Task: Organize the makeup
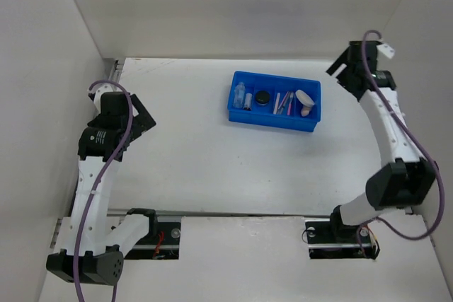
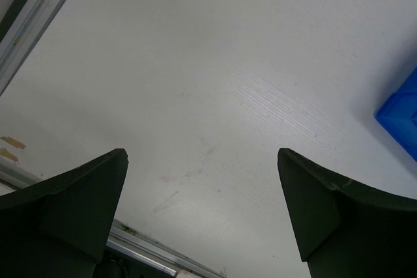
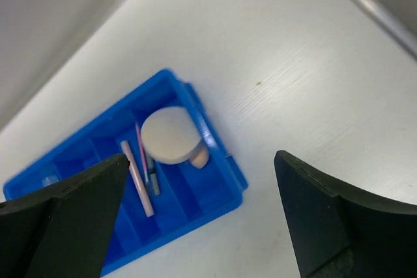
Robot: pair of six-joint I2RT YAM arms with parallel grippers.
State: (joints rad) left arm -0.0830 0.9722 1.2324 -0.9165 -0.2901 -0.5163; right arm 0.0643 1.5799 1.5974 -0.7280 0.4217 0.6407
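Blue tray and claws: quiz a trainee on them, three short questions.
1. Fill in: the left claw and right claw are both ____.
2. True or false: the jar sits inside the tray.
3. What shares the puff's compartment? A jar, B sponge, C left claw.
Key: 1 open; 2 true; 3 B.
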